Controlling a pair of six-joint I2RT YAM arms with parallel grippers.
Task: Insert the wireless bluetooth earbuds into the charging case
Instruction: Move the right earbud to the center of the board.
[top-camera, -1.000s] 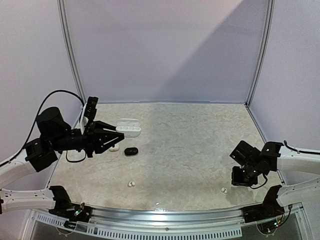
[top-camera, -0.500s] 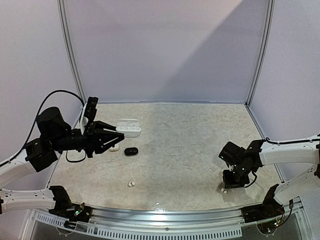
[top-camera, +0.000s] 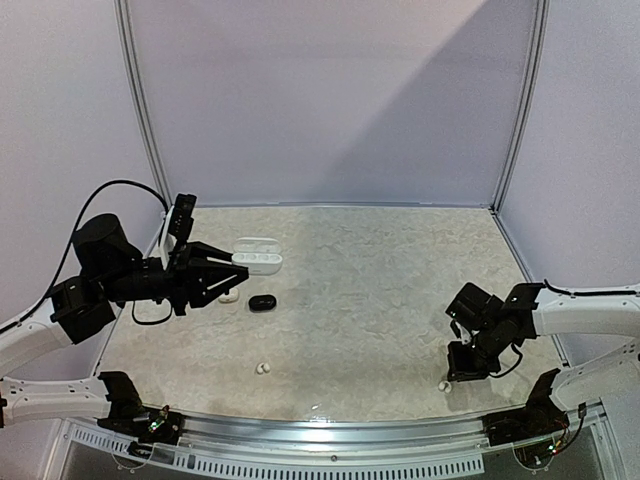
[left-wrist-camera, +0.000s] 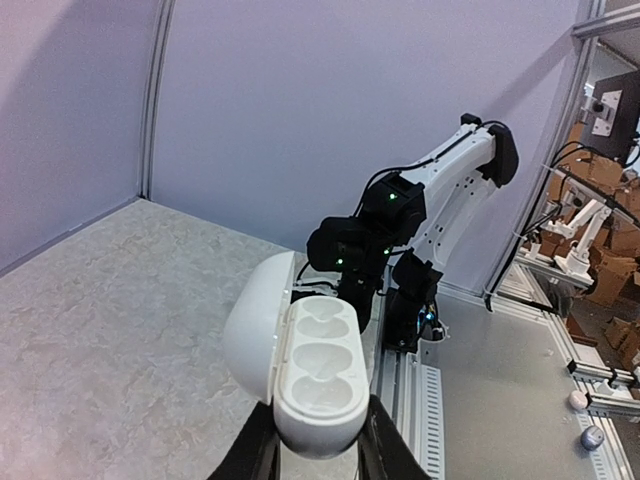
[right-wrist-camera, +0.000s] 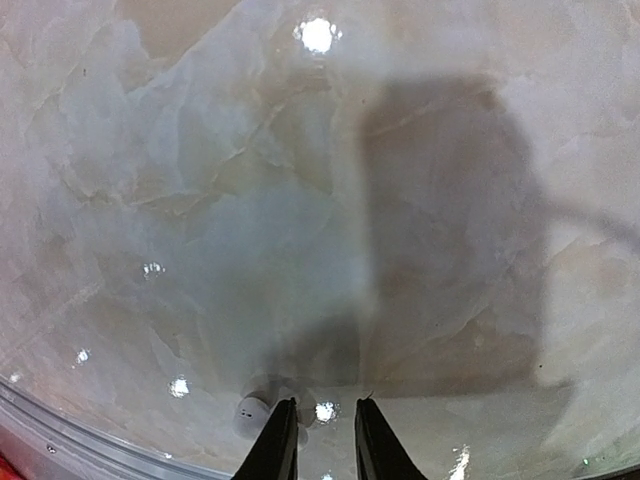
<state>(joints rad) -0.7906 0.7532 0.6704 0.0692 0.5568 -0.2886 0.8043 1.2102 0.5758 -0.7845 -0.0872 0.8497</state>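
Observation:
My left gripper (top-camera: 226, 272) is shut on a white charging case (top-camera: 257, 256) and holds it above the table at the far left. In the left wrist view the case (left-wrist-camera: 318, 370) is open, its lid swung left and its several wells empty, with the fingers (left-wrist-camera: 385, 455) clamped on its near end. My right gripper (top-camera: 457, 374) points down at the table near the front right, next to a white earbud (top-camera: 444, 385). In the right wrist view that earbud (right-wrist-camera: 250, 414) lies just left of the left finger (right-wrist-camera: 283, 445). The jaws stand slightly apart with nothing between them. Another white earbud (top-camera: 263, 368) lies front left.
A black oval case (top-camera: 262, 302) and a small white object (top-camera: 229, 296) lie under the held case. The metal front rail (top-camera: 330, 430) runs just in front of the right gripper. Pale walls close in the back and sides.
My right arm swung in towards the left and came down, bringing its gripper to the table beside the front-right earbud. The left arm and the case have not moved.

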